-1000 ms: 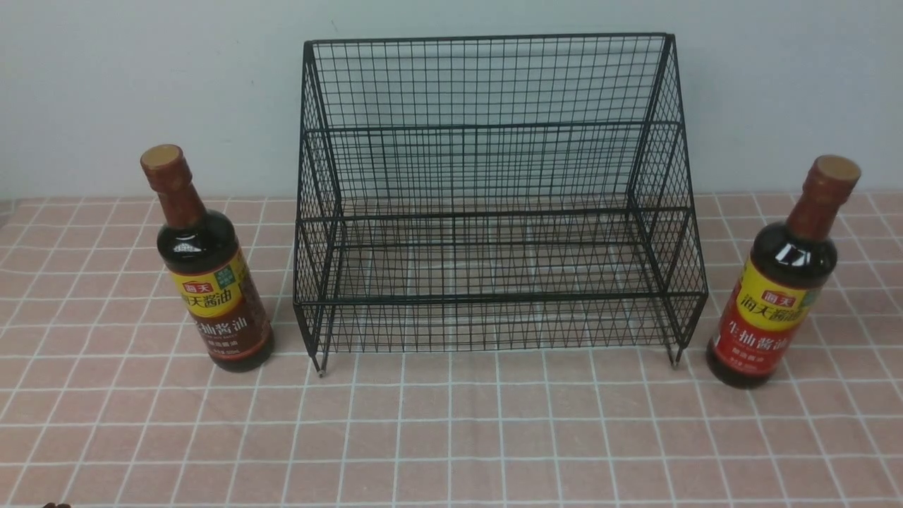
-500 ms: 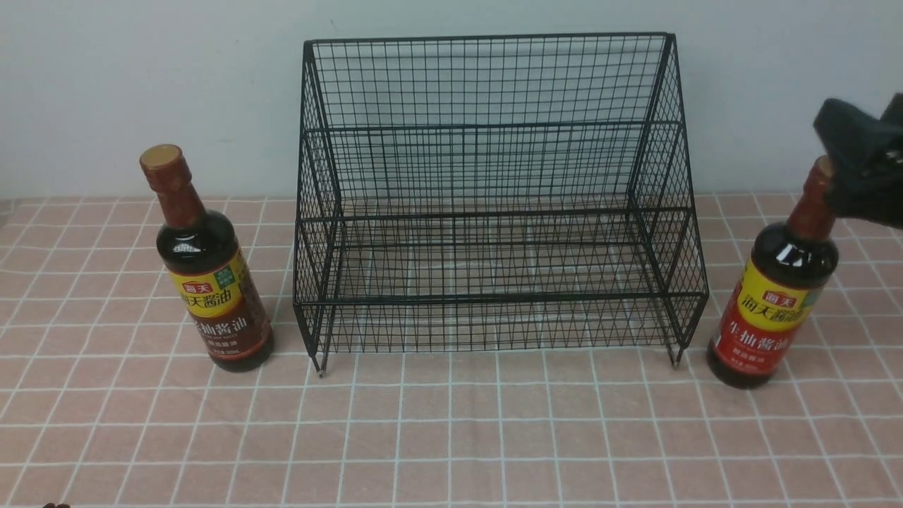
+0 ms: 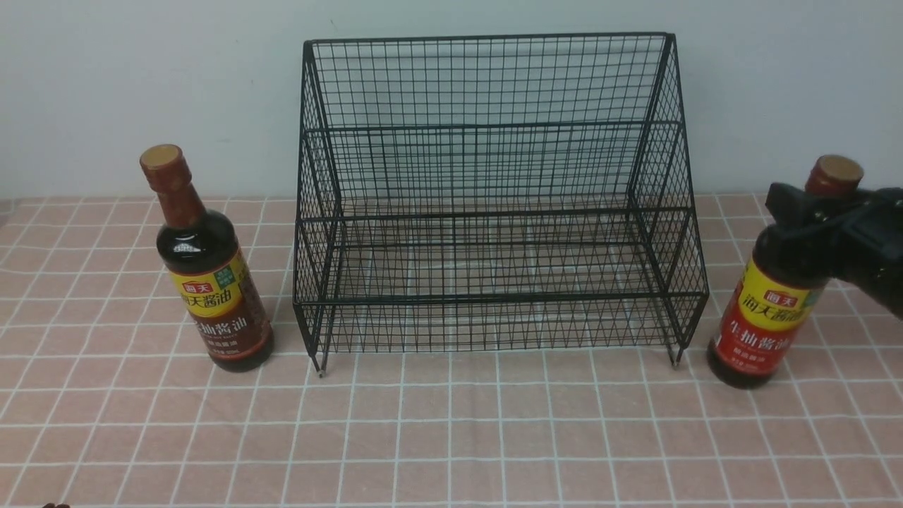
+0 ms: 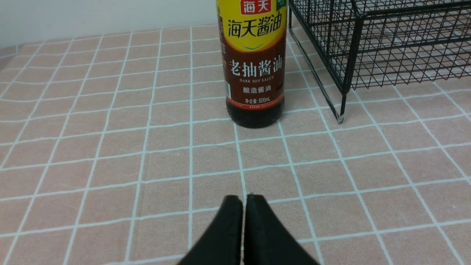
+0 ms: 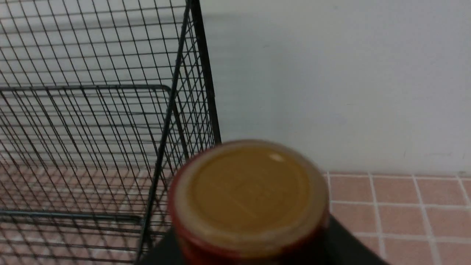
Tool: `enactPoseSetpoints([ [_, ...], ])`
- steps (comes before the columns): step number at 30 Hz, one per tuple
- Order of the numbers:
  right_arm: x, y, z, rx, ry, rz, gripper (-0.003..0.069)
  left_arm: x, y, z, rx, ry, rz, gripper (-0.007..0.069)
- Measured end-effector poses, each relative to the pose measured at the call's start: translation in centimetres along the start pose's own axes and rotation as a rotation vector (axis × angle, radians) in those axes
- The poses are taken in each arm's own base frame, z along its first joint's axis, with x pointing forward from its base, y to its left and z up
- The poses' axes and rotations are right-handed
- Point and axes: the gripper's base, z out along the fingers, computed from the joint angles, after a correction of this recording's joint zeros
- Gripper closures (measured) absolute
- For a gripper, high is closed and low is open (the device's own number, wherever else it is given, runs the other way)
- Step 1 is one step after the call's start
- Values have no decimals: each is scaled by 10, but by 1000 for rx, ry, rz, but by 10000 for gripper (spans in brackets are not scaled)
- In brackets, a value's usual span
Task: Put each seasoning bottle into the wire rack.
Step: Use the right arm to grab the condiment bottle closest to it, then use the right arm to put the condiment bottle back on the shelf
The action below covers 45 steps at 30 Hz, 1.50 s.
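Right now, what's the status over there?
Right pincer around neck of red-labelled bottle, grip unconfirmed. Left pincer shut, empty. Both bottles outside rack. Nothing seen blocking.

Place type unclear: plain pale wall (image 3: 494,15), pink tiled-pattern surface (image 3: 451,430); nothing marks specific room.

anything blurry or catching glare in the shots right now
Right wrist view: the bottle cap looms close and soft, with a small bright glint near its edge. Front view: the right gripper is smeared, while the wire rack looks crisp; a pale highlight sits on the shoulder of the brown-label bottle. Left wrist view: label print sharp, left gripper out of focus.
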Motion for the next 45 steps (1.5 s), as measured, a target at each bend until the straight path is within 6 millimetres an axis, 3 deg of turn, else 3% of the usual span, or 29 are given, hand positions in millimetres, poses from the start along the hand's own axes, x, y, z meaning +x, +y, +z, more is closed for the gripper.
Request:
enactPoseSetpoints([
  [4,-8,0,-12,11,32,-34,393,0,0,0,0,0,0,631],
  [8,-35,2,-36,20,-35,-65,393,0,0,0,0,0,0,631],
  [10,-58,4,-49,15,-126,-86,393,0,0,0,0,0,0,631],
  [11,-82,7,-61,3,-226,-92,393,0,0,0,0,0,0,631],
  [12,-86,8,-64,-1,-242,-97,393,0,0,0,0,0,0,631],
  [14,-116,16,-78,-48,-370,-91,393,0,0,0,0,0,0,631],
  [16,-132,26,-84,-104,-428,-102,393,0,0,0,0,0,0,631],
  [20,-144,43,-79,-196,-449,-143,393,0,0,0,0,0,0,631],
  [25,-151,66,-45,-291,-400,-190,396,0,0,0,0,0,0,631],
  [26,-153,67,-46,-293,-405,-190,396,0,0,0,0,0,0,631],
  [34,-166,85,11,-347,-421,-202,397,0,0,0,0,0,0,631],
  [41,-139,90,59,-367,-339,-197,397,0,0,0,0,0,-1,631],
  [45,-122,91,76,-369,-287,-194,397,0,0,0,0,0,-1,631],
])
